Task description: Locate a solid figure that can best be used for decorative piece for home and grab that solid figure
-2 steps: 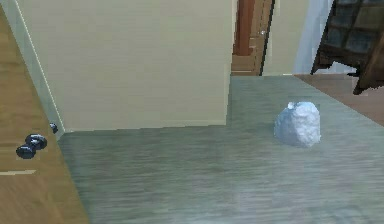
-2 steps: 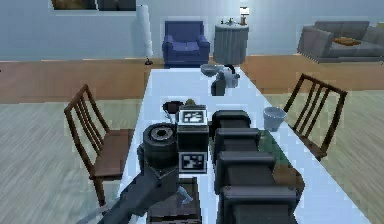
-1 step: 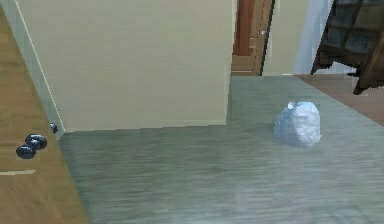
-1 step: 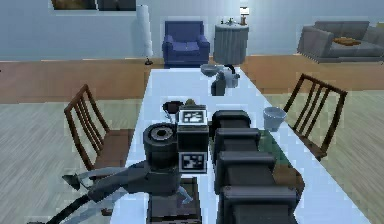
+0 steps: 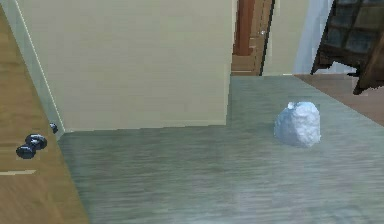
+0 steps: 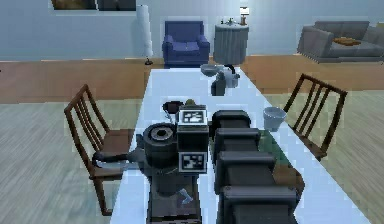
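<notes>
My arm (image 6: 246, 168) extends outward in stacked dark segments; my gripper (image 6: 112, 156) sits beside its far end, pointing left.

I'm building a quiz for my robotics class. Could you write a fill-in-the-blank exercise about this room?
1. The armchair beyond the table is ____.
2. The number of wooden chairs at the table is ____.
3. In the forward view, the door knob sits near the picture's ____ edge.

Missing words: blue; two; left.
</notes>
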You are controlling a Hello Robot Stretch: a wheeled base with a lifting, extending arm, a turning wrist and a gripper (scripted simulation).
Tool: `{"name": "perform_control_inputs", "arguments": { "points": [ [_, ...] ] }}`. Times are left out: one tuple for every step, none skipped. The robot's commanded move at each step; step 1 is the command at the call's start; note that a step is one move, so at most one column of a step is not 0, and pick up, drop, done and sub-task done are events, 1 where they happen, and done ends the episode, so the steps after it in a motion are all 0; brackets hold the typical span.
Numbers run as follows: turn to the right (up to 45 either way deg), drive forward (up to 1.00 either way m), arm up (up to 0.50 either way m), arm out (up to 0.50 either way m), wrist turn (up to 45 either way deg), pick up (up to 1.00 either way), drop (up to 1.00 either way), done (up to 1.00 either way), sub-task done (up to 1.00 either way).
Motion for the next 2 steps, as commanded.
{"name": "perform_control_inputs", "arguments": {
  "points": [
    [0.0,0.0,0.0,0.0,21.0,0.0,0.0,0.0,0.0],
    [0.0,0.0,-0.04,0.0,0.0,0.0,0.0,0.0,0.0]
  ]
}}
